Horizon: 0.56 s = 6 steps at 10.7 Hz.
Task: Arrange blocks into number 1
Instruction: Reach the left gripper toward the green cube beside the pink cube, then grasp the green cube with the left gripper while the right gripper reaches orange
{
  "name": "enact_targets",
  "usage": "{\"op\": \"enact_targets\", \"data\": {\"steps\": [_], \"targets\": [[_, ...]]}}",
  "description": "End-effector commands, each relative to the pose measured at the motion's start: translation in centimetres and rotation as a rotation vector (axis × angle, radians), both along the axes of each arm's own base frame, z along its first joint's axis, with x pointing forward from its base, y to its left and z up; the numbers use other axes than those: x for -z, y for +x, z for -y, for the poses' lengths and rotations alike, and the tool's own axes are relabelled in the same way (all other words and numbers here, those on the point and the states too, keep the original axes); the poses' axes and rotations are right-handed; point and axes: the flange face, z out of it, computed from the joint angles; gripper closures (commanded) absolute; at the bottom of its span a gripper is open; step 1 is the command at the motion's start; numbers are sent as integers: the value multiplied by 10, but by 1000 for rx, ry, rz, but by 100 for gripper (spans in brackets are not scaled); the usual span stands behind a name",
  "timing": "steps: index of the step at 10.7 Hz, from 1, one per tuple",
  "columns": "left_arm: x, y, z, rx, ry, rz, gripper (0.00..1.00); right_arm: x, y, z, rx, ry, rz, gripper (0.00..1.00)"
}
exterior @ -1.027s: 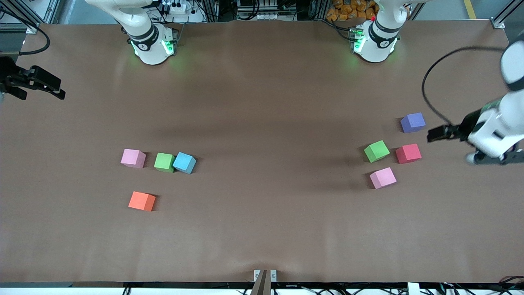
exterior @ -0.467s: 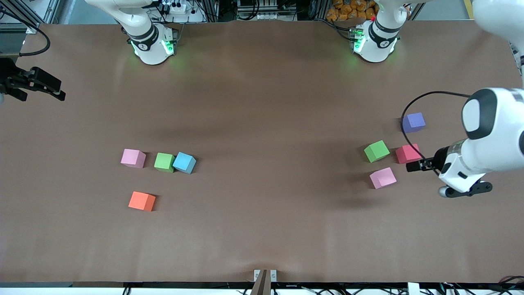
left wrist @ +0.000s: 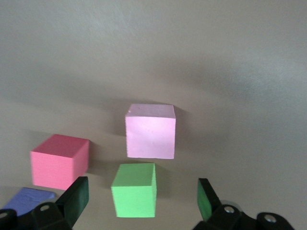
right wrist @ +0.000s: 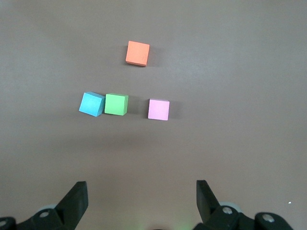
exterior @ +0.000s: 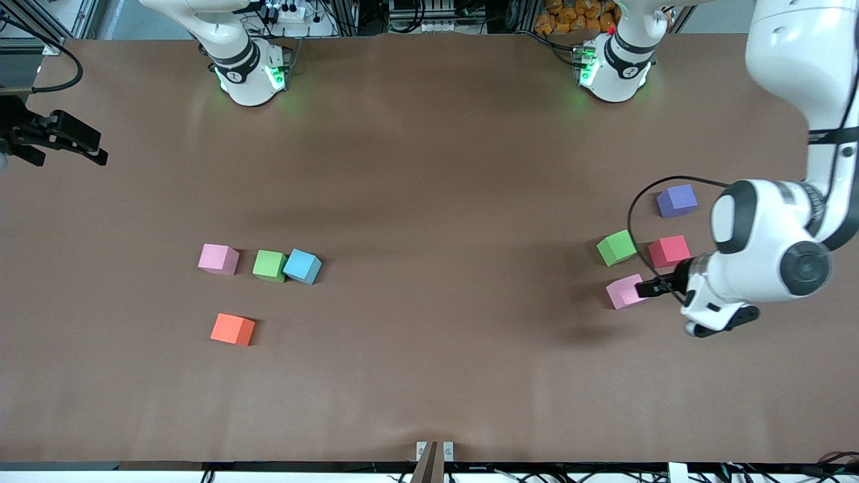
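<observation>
Front view: eight matte cubes sit on the table point(exterior: 429, 168). Toward the left arm's end lie a pink block point(exterior: 625, 292), green block point(exterior: 617, 247), red block point(exterior: 668, 251) and purple block point(exterior: 676, 200). The left gripper point(exterior: 649, 288), fingers wide, hovers by the pink block. The right gripper point(exterior: 54, 137) waits at the table's right-arm edge, fingers wide.

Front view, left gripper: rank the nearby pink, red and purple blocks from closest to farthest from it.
Left gripper, jaws open, at the left arm's end:
1. Pink block, right at the jaws.
2. Red block, farther from the camera than the pink one.
3. Purple block, farthest from the camera.
</observation>
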Motion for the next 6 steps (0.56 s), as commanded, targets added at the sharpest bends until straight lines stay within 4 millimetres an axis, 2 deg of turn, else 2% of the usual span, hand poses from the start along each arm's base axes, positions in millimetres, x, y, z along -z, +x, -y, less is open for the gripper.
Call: {"op": "enact_targets", "data": {"steps": [1,4,6], "targets": [[20,-17,23,-40,9,-24,0,14,13,0,-11,17,6,0],[49,-41,44,-33,34,-86,0,35,27,-15,-32,21,-13,0],[64,-60,38,-16,67,-130,0,47,33,-36,-66,23,-21,0]]}}
